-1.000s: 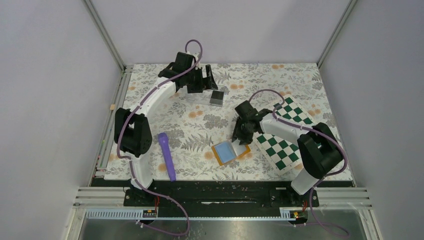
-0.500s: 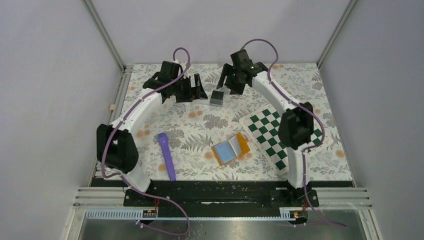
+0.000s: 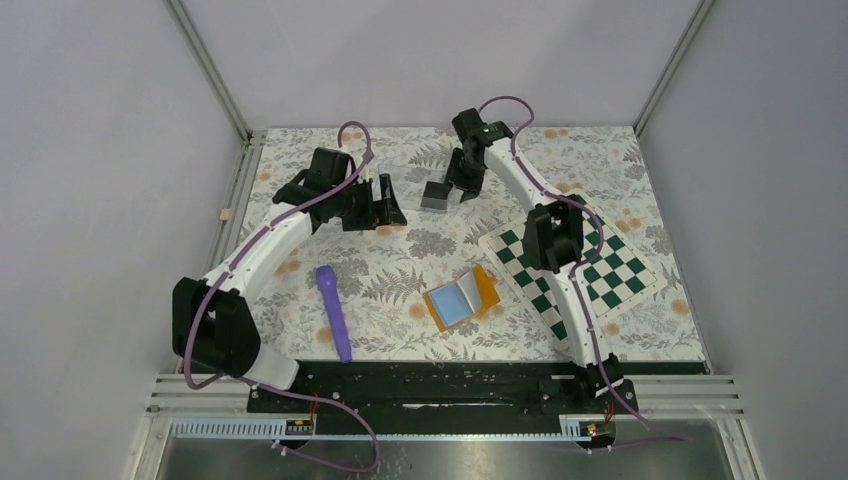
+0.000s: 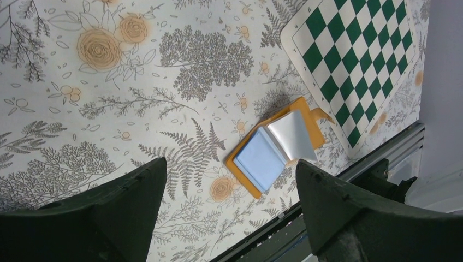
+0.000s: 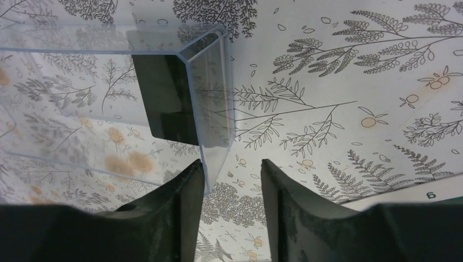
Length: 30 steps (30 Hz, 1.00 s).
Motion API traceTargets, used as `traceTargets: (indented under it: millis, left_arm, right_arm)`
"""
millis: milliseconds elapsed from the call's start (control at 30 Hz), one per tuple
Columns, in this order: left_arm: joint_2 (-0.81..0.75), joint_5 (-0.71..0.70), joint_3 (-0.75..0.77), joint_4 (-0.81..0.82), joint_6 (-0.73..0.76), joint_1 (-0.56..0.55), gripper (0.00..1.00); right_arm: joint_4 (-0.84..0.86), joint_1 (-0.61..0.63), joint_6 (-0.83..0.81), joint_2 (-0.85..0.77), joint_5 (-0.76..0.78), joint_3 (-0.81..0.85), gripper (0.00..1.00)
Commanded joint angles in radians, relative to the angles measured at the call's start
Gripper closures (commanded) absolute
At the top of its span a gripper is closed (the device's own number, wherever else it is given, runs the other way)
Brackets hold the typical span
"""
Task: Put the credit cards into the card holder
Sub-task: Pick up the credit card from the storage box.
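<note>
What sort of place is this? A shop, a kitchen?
Most likely a robot test booth: two arms bolted to a rail, plain grey walls, and props like a chess mat on a floral cloth.

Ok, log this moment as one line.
right claw open at clear box end | credit cards inside it | left claw open, empty | card holder lying open

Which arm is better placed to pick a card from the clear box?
Right. The right gripper is at the clear box, beside the dark cards; the left gripper hangs open off to the side.
</note>
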Motion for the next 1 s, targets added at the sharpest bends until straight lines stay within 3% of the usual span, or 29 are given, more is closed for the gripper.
traceTargets:
  millis: [0, 167, 400, 567, 967]
  left_arm:
    - [-0.065, 0.039, -0.028, 0.026, 0.013, 0.002, 0.13]
    - [-0.091, 0.043, -0.054, 0.026, 0.014, 0.002, 0.13]
    - [-0.129, 0.043, -0.074, 0.011, 0.014, 0.003, 0.13]
    - [-0.174, 0.029, -0.112, 0.000, 0.005, 0.003, 0.13]
    - [-0.299, 0.017, -0.247, 0.000, -0.039, 0.001, 0.13]
  right_arm:
    - [-0.047, -0.010, -0.004, -0.014, -0.051, 0.059, 0.54]
    - [-0.076, -0.012, -0.015, -0.010, -0.106, 0.059, 0.70]
    - [-0.119, -0.007, -0.048, -0.015, -0.189, 0.007, 0.85]
    - [-0.146, 0.017, -0.104, -0.073, -0.165, -0.042, 0.99]
    - [-0.207, 0.086, -0.208, -0.251, -0.143, -0.214, 1.00]
